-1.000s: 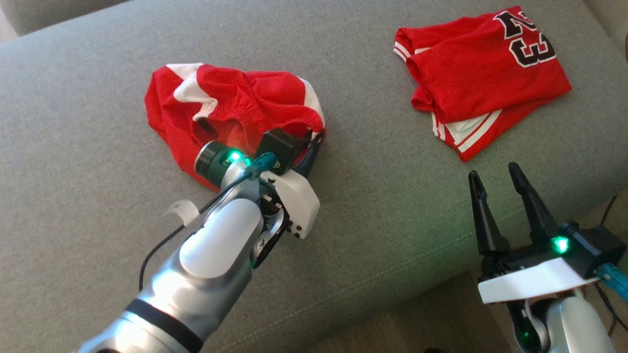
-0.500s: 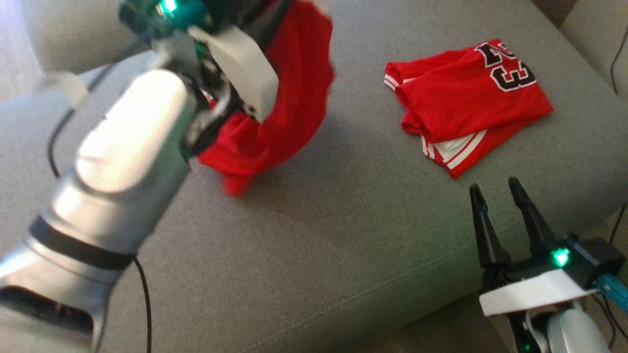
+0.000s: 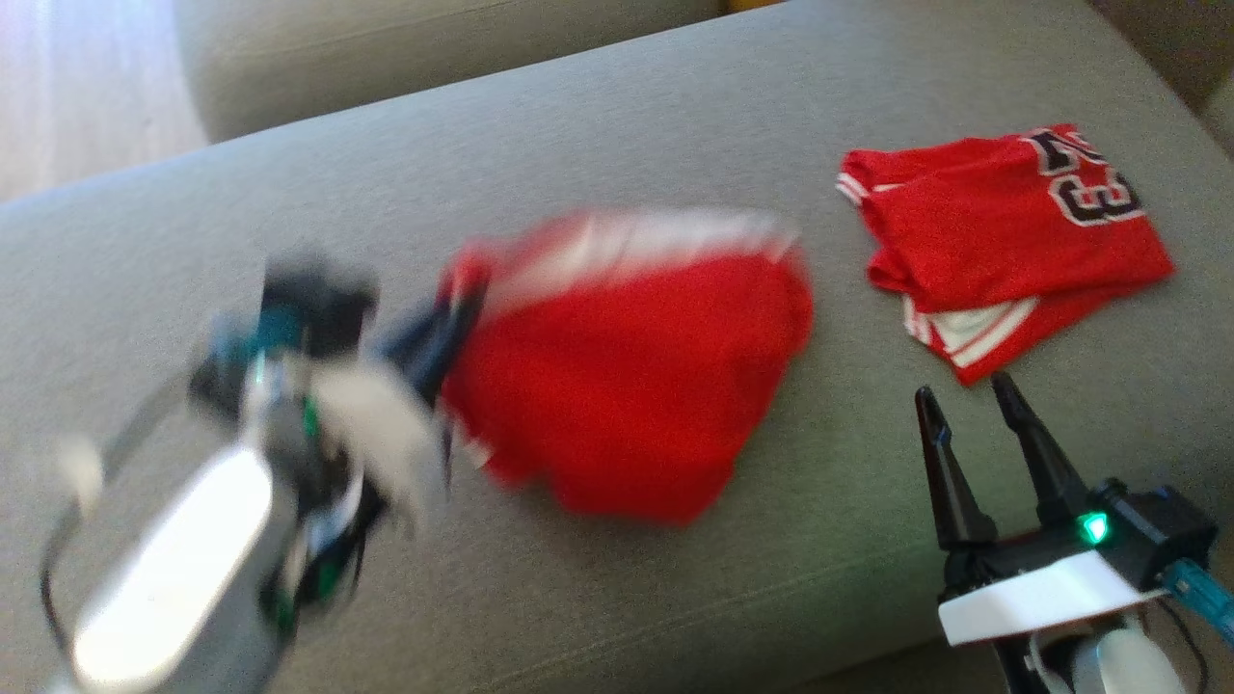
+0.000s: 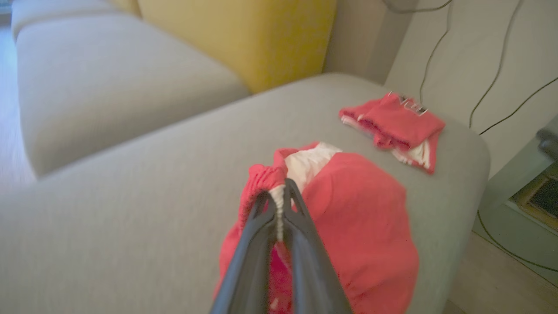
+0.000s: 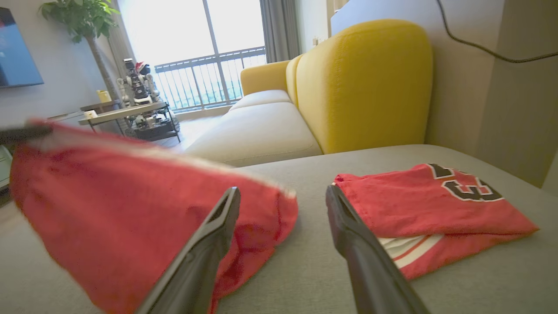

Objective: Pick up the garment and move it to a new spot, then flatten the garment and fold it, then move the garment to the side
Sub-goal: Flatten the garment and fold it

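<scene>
Red garment [image 3: 627, 386], seemingly white-banded, on a grey sofa [image 3: 578, 145].

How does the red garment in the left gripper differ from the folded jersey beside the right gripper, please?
The held garment is pinched at its edge by the left gripper and spreads loose; the folded jersey lies free, in neat layers. The folded jersey shows black numerals; the held garment shows none here. Both are red with white trim.

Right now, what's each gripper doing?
Left gripper: shut on the red garment.
Right gripper: open, holding nothing.
</scene>
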Robot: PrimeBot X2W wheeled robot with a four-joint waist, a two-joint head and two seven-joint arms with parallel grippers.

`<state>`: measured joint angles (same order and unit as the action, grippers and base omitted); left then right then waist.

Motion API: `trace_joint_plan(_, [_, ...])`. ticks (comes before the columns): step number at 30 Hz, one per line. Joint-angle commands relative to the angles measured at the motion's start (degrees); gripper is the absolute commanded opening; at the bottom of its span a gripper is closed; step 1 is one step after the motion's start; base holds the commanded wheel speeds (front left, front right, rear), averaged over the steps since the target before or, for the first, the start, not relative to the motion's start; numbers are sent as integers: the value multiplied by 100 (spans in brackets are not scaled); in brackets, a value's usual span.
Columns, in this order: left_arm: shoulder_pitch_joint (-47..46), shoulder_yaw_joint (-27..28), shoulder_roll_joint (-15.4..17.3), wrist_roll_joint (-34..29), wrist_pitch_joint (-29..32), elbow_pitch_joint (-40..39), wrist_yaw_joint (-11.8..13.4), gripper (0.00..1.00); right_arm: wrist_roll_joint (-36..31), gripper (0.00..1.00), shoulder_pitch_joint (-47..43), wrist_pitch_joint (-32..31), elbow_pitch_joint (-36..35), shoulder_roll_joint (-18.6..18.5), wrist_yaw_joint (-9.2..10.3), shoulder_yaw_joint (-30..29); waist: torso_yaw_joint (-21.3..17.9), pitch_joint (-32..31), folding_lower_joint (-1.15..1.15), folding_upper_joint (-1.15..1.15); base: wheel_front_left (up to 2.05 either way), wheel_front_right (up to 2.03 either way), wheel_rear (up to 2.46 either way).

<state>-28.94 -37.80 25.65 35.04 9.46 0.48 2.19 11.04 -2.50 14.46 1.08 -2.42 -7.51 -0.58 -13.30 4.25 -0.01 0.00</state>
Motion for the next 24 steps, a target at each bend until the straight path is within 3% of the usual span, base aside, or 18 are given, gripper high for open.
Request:
trace_joint_plan(1, [277, 390, 337, 155, -125, -344, 152, 0, -65, 100, 36, 54, -221, -45, 2, 149, 304, 101, 1, 0, 0, 0, 0])
trace_joint_plan(6, [1590, 432, 548, 376, -557, -461, 400, 0, -153, 100, 122, 54, 34, -45, 2, 166, 867, 184, 1, 0, 0, 0, 0])
trace_joint_plan(13, [2014, 394, 471, 410, -966, -237, 405, 0, 39, 100, 840, -29, 1222, -45, 2, 385, 1386, 218, 1, 0, 0, 0, 0])
trace_joint_plan(18, [1983, 302, 316, 377, -1192, 65, 302, 0, 12, 100, 2261, -1051, 2202, -89, 2, 601, 1650, 281, 1, 0, 0, 0, 0])
trace_joint_plan(24, [1839, 217, 191, 303, -1309, 316, 239, 0, 256, 100, 3315, -2258, 3073, -222, 2, 837, 1752, 360, 1, 0, 0, 0, 0])
